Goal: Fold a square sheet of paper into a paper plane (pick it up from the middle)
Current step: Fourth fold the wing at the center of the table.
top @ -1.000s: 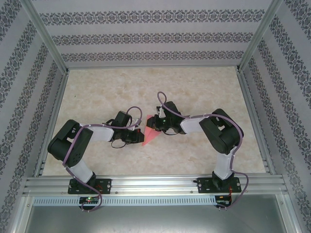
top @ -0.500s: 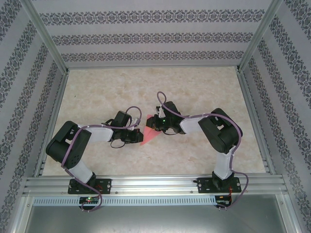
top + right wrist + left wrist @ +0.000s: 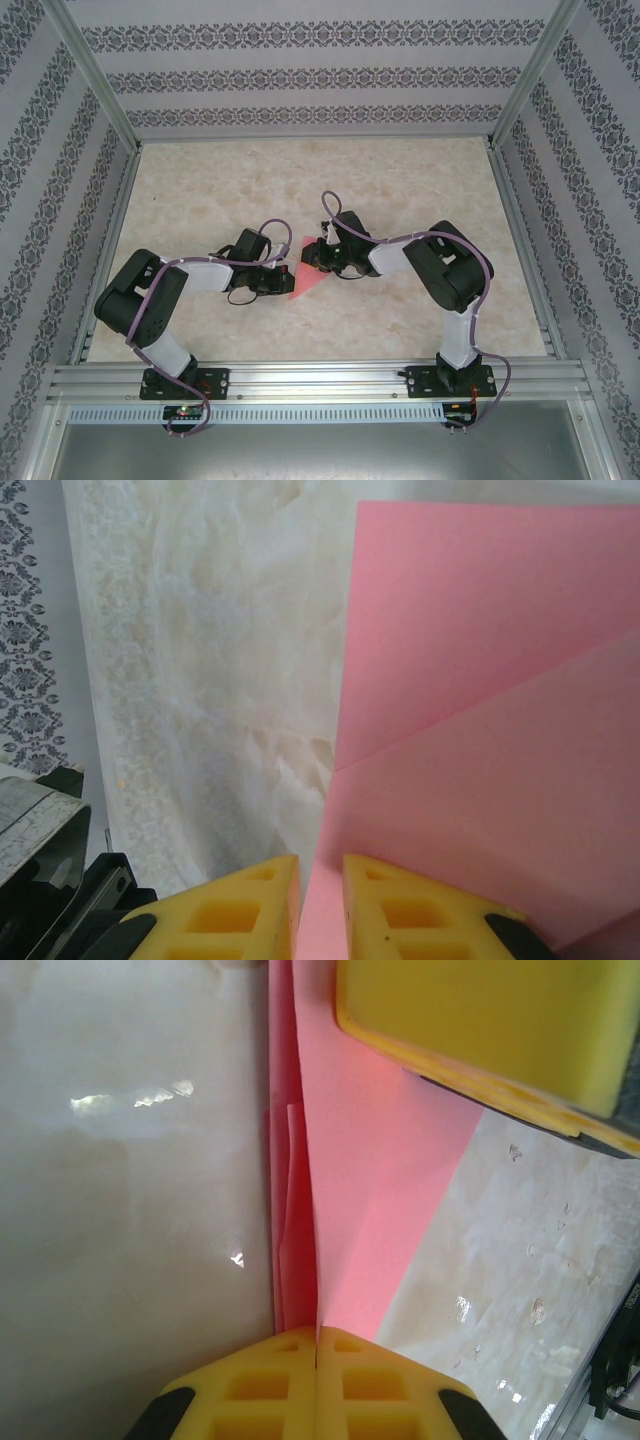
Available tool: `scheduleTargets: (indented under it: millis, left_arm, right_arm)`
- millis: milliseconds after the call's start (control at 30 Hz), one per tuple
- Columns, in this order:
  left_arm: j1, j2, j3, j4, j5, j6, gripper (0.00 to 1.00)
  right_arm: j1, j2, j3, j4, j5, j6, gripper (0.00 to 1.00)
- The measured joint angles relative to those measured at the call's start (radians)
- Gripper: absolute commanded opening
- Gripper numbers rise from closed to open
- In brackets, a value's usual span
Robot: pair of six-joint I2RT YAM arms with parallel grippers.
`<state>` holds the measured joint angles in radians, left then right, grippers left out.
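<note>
The pink-red square sheet of paper (image 3: 309,281), folded into a pointed creased shape, is held up at the table's middle between the two grippers. My left gripper (image 3: 287,281) comes in from the left. In the left wrist view its yellow jaws (image 3: 316,1342) are pressed together on the sheet's folded ridge (image 3: 372,1210). My right gripper (image 3: 313,258) is at the sheet's far end. Its jaws (image 3: 320,882) stand a narrow gap apart, astride the edge of the paper (image 3: 480,680). A yellow finger of the right gripper (image 3: 480,1030) shows over the paper in the left wrist view.
A marble-patterned table top (image 3: 400,190) is boxed in by patterned walls and aluminium posts (image 3: 95,75). An aluminium rail (image 3: 320,378) at the near edge carries both arm bases. There is open table behind and on both sides of the grippers.
The right arm's elbow has swung slightly left and its gripper has come down a little. The left arm shifted a little. The paper stays between the grippers.
</note>
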<state>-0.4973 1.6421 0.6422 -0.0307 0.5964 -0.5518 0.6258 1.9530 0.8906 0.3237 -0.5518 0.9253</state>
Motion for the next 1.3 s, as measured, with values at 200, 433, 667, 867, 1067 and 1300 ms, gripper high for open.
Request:
scheduleTargets:
  millis: [200,433,667,867,1067,1300]
  left_arm:
    - [0.0,0.0,0.0,-0.003,-0.003,0.004,0.11]
    - [0.0,-0.023,0.0,-0.039,-0.014,0.008,0.15]
    - [0.0,-0.031,0.0,-0.064,-0.01,0.013,0.14]
    - [0.0,-0.038,-0.002,-0.069,-0.006,0.02,0.2]
    - [0.0,-0.078,-0.005,-0.087,0.001,0.023,0.24]
    - [0.0,-0.116,-0.005,-0.092,0.001,0.023,0.2]
  right_arm:
    - [0.0,0.013,0.011,0.0,0.0,0.002,0.19]
    - [0.0,0.017,0.01,0.01,0.0,0.023,0.19]
    - [0.0,0.017,0.01,0.01,0.0,0.023,0.19]
    - [0.0,0.017,0.01,0.009,0.001,0.023,0.19]
    - [0.0,0.017,0.01,0.006,0.001,0.022,0.19]
    - [0.001,0.017,0.01,0.006,0.001,0.018,0.19]
